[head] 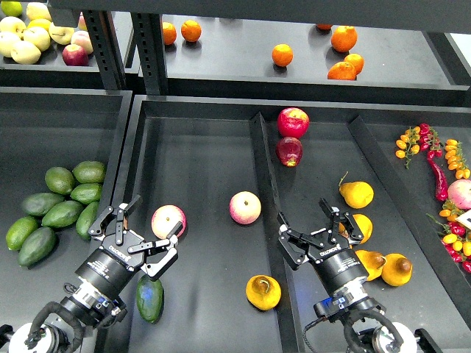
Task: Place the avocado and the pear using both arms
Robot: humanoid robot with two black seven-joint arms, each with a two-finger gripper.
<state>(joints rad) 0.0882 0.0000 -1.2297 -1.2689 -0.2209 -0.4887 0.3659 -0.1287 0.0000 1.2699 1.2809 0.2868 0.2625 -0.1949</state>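
The dark green glossy avocado (150, 298) lies in the middle tray near its front left, just below my left gripper (141, 235). That gripper is open and empty, its fingers spread beside a pink-yellow apple (168, 220). The plump orange-yellow pear (263, 292) with a brown dimple lies in the same tray by the divider. My right gripper (319, 230) is open and empty, up and to the right of the pear, over the right tray.
A second pink-yellow apple (244, 207) lies mid-tray. Two red apples (292, 122) sit by the divider (268, 184). Several yellow pears (356, 194) lie in the right tray, several lighter avocados (62, 202) in the left tray. Oranges (282, 54) sit on the back shelf.
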